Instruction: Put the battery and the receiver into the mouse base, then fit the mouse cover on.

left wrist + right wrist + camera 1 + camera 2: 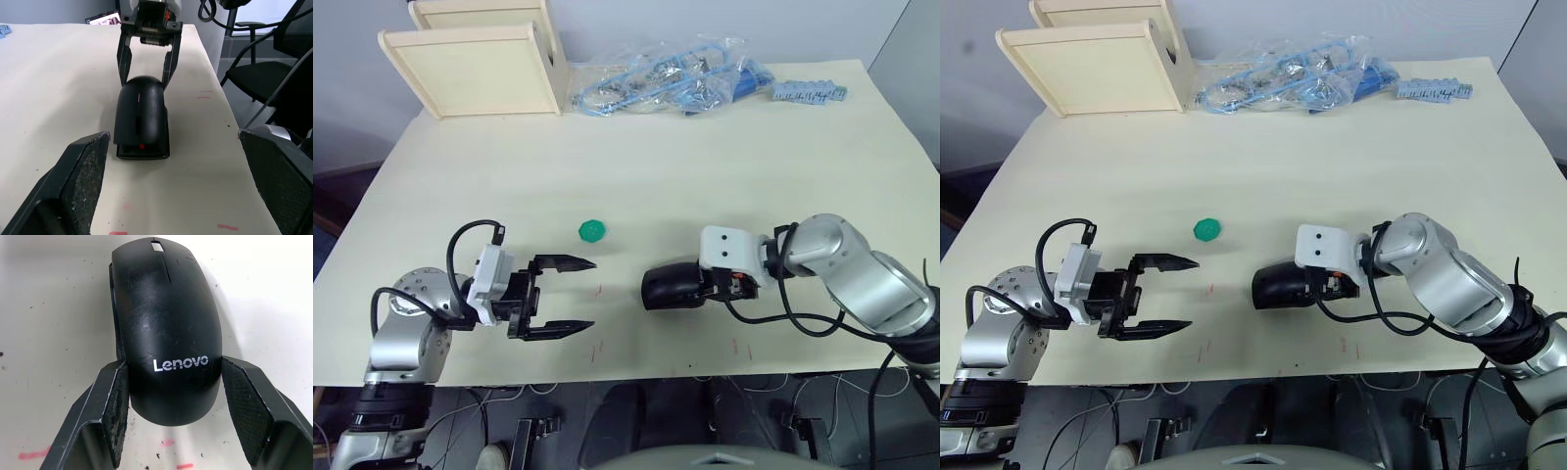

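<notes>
Now mouse cover sits on mouse base — right gripper straddling, closed on it; left gripper spread wide.

Lower left of the frame: the left gripper lies low over the cream table with its two black fingers spread wide and nothing between them, pointing toward frame centre. Just right of centre, the right gripper is at the rear end of the mouse cover, a glossy black shell over the mouse base. A green round disc lies above and between the two grippers; wooden trays stand at upper left, and a clear bag of blue parts lies at top centre.
</notes>
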